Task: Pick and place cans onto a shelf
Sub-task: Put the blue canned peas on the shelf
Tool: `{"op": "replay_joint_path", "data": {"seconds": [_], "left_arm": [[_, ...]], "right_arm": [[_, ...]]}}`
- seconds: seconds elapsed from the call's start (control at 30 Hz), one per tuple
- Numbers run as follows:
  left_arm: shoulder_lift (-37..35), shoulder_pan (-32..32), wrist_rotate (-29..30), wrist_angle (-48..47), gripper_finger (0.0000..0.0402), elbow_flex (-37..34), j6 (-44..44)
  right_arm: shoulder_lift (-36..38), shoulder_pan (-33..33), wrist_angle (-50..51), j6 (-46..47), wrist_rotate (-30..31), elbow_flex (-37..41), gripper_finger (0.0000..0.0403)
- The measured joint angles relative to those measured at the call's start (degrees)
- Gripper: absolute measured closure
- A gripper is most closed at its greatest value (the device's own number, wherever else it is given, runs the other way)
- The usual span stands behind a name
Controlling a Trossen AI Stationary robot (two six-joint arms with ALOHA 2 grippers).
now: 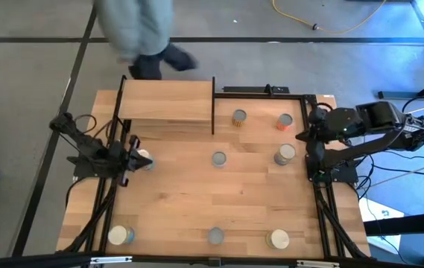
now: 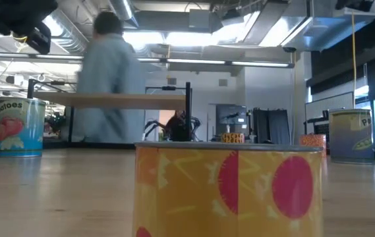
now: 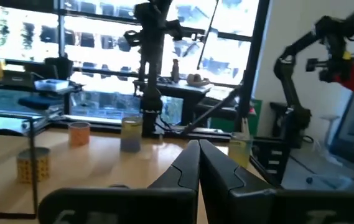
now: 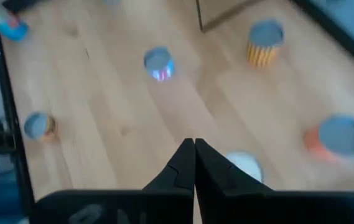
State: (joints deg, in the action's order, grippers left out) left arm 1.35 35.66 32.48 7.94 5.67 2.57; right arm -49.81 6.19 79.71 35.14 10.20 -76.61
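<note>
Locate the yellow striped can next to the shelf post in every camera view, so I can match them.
High view: the yellow striped can is at the table's far side, right of the shelf.
Low view: small and far off, right of centre.
Left wrist view: at lower left.
Right wrist view: at upper right.
Shared landmark: the shelf's black post, which stands close beside the can in every view.

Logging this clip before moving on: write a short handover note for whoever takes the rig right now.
Left gripper: fingers shut, empty, at the table's left side next to a can.
Right gripper: shut, empty, hanging over the right-side cans.
Shelf: no cans on it.
Eight cans on the tabletop, including the centre can and the orange one.
Done: nothing placed. Left: all eight.
A person stands behind the shelf.
</note>
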Motion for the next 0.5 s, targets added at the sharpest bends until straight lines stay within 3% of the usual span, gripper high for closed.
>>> {"op": "replay_joint_path", "data": {"seconds": [0.3,0.5], "left_arm": [[9.9,0.0,3.2,-14.1,0.0401,14.2,8.1],[20.6,-0.1,3.4,-30.7,0.0401,27.6,20.1]], "right_arm": [[-3.6,0.0,3.4,2.1,-9.6,-1.4,0.0399],[-4.9,0.0,4.2,6.6,-14.5,-1.4,0.0393]]}}
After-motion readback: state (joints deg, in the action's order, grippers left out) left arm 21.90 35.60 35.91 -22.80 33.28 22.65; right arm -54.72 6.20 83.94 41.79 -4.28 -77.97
